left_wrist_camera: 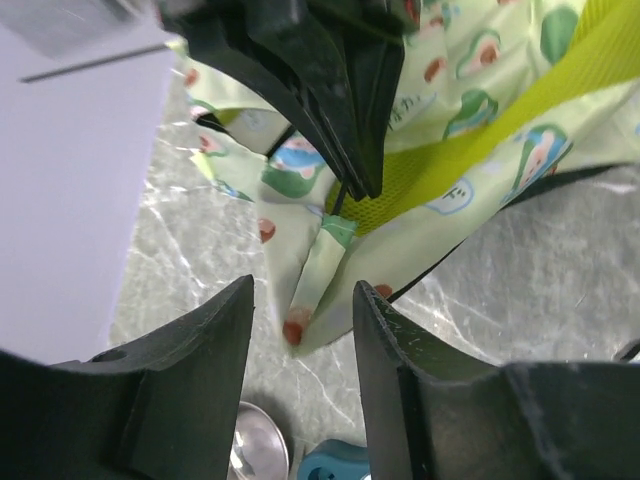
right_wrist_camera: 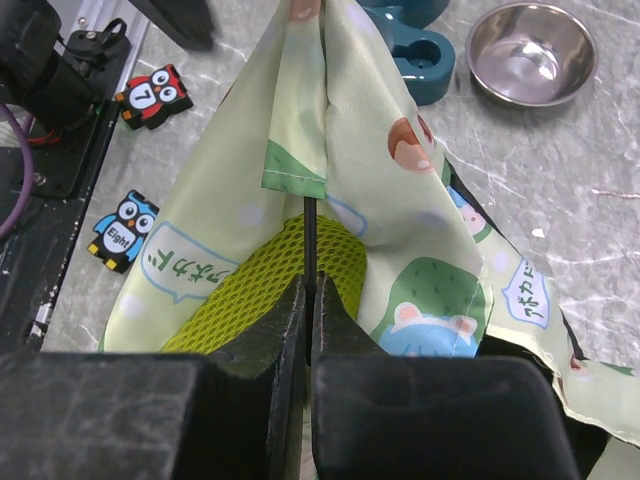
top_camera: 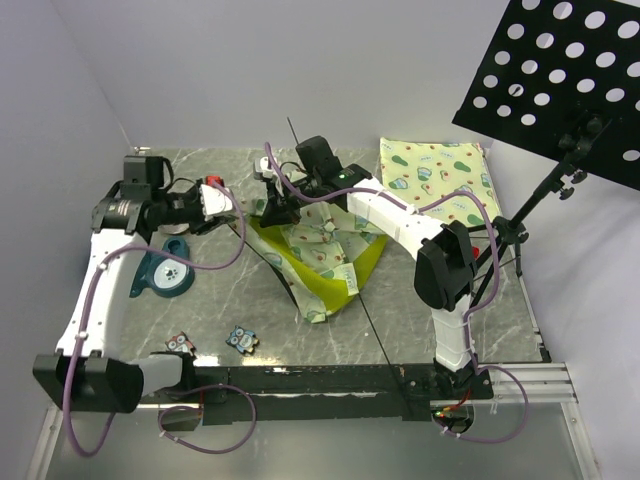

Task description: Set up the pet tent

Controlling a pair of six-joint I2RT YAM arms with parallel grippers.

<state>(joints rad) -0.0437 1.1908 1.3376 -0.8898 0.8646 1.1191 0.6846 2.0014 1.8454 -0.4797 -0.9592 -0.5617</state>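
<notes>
We see the tent point(top_camera: 322, 255) lying crumpled and unraised in the middle of the table point(top_camera: 330, 345). Its far left corner is drawn up toward the two grippers, which meet just beyond it.

The right gripper point(right_wrist_camera: 308, 285) has its jaws pressed together on the thin black pole point(right_wrist_camera: 310, 235), with no gap showing on either side. From that pinch the pole runs straight into a fabric sleeve point(right_wrist_camera: 300, 120) at the tent's corner, so its long axis points from the right gripper toward the left one.

The left gripper point(left_wrist_camera: 305, 300) faces it from the other end, its fingers point(left_wrist_camera: 215, 340) roughly half apart and holding nothing. The sleeve's tip hangs in the gap between them. We think it clears both pads, though the angle leaves that uncertain.

So the left arm is much the nearer to the sleeve's free end, while the right one holds the pole behind it. We judge the job to be early, since the dome has no shape yet.

The coming move likely turns on the left fingers closing on that tip in line with the pole, so the right can feed the pole along the sleeve. If the tip sits off to one side, the grip could catch only loose cloth.
</notes>
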